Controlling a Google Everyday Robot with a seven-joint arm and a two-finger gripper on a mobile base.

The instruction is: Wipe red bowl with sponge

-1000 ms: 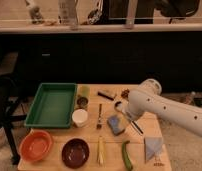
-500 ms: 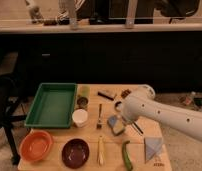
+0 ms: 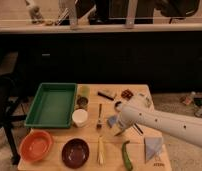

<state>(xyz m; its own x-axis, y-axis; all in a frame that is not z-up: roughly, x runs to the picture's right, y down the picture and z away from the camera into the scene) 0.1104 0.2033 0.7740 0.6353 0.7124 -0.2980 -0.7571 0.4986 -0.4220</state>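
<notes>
Orange-red, so easy to pick out: the red bowl (image 3: 36, 145) sits at the near left corner of the wooden table (image 3: 59, 134), right beside a dark maroon bowl (image 3: 75, 152) and just in front of the green tray (image 3: 51, 105).

The white arm comes in from the right, with the gripper (image 3: 119, 131) down low over the middle of the table. Its jaws are spread about as wide as they go, and as far as I can see it hasn't got hold of anything. The sponge (image 3: 112, 120), a small blue-grey pad, is lying on the table right at the gripper's tip, half hidden behind the arm, so I can't say if they're touching.

So progress-wise, I'd call it very early. Looks like it's lining up for the grab. Left to do: close on the sponge, lift it, carry it across to the red bowl well off to the left, then do the actual wiping. The folded cloth (image 3: 154, 148) on the right isn't involved.
</notes>
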